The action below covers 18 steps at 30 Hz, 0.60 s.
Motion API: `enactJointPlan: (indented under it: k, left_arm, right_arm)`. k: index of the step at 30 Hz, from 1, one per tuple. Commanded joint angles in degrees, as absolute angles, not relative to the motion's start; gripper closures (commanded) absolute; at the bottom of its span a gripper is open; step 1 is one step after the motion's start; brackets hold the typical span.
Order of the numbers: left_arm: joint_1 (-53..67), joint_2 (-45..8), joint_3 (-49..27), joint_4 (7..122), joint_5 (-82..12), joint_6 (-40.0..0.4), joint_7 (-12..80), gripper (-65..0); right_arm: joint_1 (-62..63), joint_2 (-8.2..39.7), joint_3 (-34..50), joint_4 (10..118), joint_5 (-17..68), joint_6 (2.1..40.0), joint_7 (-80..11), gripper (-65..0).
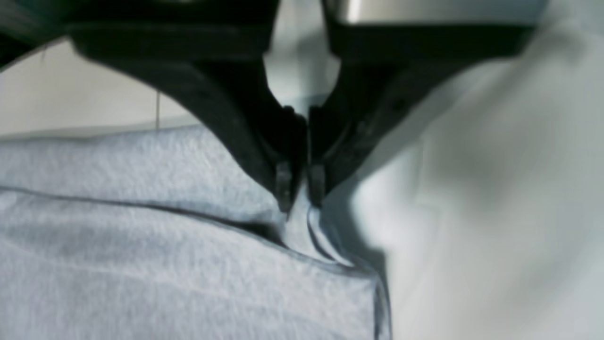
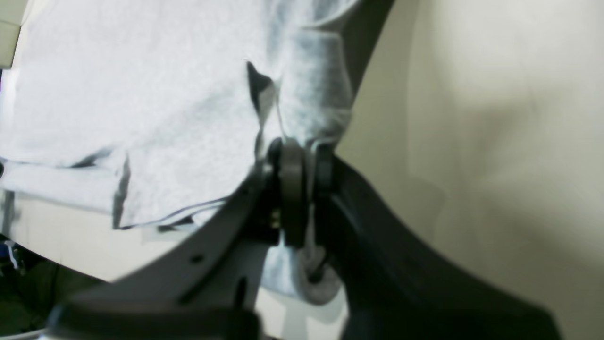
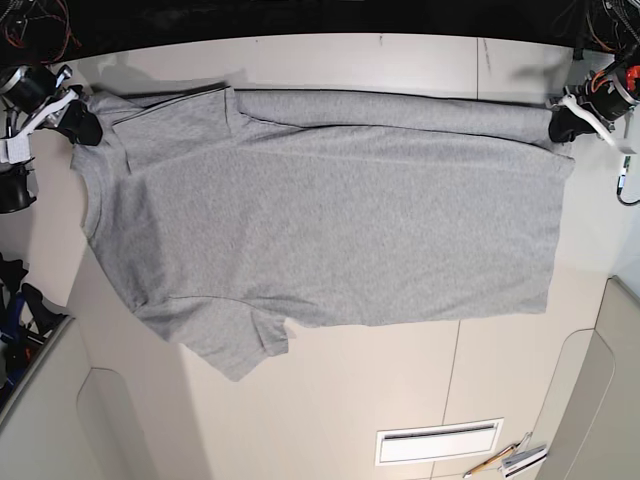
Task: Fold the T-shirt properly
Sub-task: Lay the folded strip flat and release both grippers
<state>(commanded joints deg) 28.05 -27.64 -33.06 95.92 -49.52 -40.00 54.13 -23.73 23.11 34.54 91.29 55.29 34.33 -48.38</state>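
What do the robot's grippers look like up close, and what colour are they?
Both are black. The left gripper has two curved arms that narrow to small ribbed tips. The right gripper has the same wide, curved black arms, with small round holes in one, and rounded pads at the tips. In the base view, white parts and orange wires sit behind each gripper.

Grey T-shirt flat on table — each gripper at a far corner

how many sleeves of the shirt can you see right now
2. One sleeve lies flat at the near edge of the T-shirt; the other sleeve is folded over at the far edge, beside the right gripper.
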Motion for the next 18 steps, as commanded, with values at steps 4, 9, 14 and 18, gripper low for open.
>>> enactJointPlan:
  k: [4, 9, 14, 18]
  left_arm:
    - [31.3, -27.6, -34.6, 96.3, -49.6, -40.0, 54.7, 0.0]
    - [33.1, -27.6, -39.3, 96.3, -52.9, -40.0, 57.1, 0.0]
    - [33.3, -27.6, -40.1, 96.3, -56.5, -40.0, 59.9, 0.0]
    - [33.4, -27.6, -40.1, 96.3, -56.6, -40.0, 59.9, -3.8]
  right_arm:
    - [-25.6, 25.7, 34.5, 91.3, 55.5, 34.3, -48.7, 0.0]
    - [-27.0, 28.0, 34.6, 91.3, 55.5, 34.3, -48.7, 0.0]
    - [-27.2, 28.2, 34.6, 91.3, 55.5, 34.3, -48.7, 0.0]
    - [-27.2, 28.2, 34.6, 91.3, 55.5, 34.3, -48.7, -3.4]
